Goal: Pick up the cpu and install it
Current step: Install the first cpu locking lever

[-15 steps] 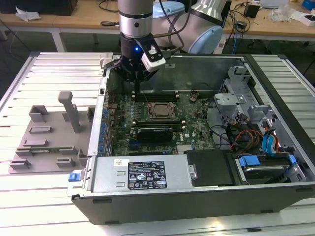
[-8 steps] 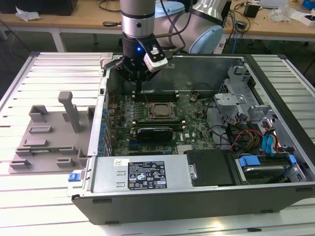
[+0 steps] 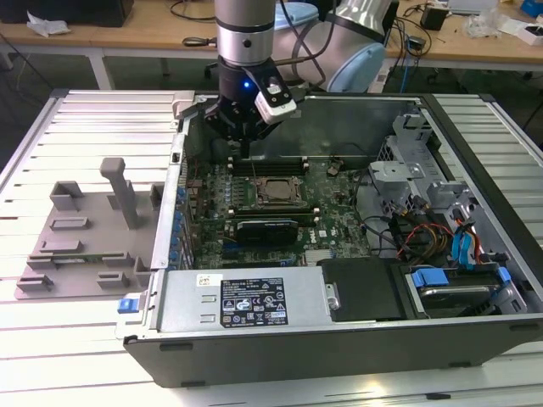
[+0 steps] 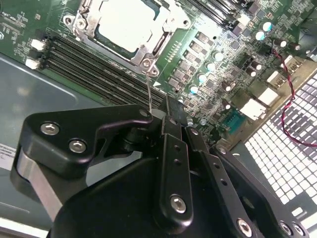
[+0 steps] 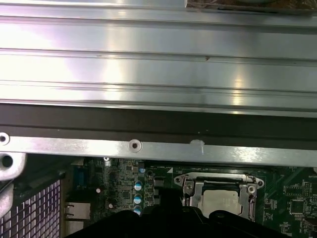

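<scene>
Second wrist view: the gripper (image 4: 166, 111) has its black fingers drawn together, tips meeting the end of a thin socket lever (image 4: 149, 89); whether the lever is actually pinched, I cannot tell. The cpu (image 4: 126, 25) lies in the motherboard socket under its metal frame, silvery top showing, just beyond the fingertips. In the exterior view the arm (image 3: 244, 34) stands nearly vertical over the open computer case (image 3: 254, 339), with the gripper (image 3: 243, 140) pointing down just behind the cpu (image 3: 273, 190).
</scene>
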Available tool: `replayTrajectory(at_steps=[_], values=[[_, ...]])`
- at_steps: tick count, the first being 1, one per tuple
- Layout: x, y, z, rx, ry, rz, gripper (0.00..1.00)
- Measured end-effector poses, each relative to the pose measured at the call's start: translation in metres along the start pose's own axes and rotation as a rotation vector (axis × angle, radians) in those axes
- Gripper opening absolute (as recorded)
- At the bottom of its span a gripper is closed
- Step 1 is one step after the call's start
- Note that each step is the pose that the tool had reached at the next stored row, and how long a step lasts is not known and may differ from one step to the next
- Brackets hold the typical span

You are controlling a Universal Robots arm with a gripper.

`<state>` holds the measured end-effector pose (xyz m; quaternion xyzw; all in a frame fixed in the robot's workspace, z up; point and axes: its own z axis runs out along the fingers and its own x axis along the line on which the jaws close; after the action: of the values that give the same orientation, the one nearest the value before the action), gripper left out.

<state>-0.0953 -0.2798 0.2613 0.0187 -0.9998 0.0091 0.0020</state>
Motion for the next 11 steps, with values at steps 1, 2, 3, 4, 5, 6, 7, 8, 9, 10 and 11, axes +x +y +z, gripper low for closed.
replayTrajectory(at_steps=[1,2,3,4,5,6,7,8,9,10,11], values=[[-0.0010,0.0000,0.0000,0.0000,-0.0001,0.000,0.11],[-0.0024,-0.0001,0.0000,0.0001,0.0001,0.000,0.11],[-0.0033,-0.0001,-0.0001,0.0001,0.0001,0.000,0.11],[-0.0044,-0.0002,0.0000,0.0001,0.0001,0.000,0.11],[-0.0060,-0.0002,0.0000,0.0001,0.0001,0.000,0.11],[-0.0071,-0.0003,-0.0001,0.0001,0.0002,0.000,0.11],[-0.0082,-0.0003,-0.0001,0.0001,0.0002,0.000,0.11],[-0.0091,-0.0003,-0.0001,0.0001,0.0002,0.000,0.11],[-0.0101,-0.0004,-0.0001,0.0002,0.0003,0.000,0.11],[-0.0113,-0.0004,-0.0001,0.0001,0.0003,0.000,0.11],[-0.0123,-0.0004,0.0000,0.0000,0.0003,0.000,0.11]])
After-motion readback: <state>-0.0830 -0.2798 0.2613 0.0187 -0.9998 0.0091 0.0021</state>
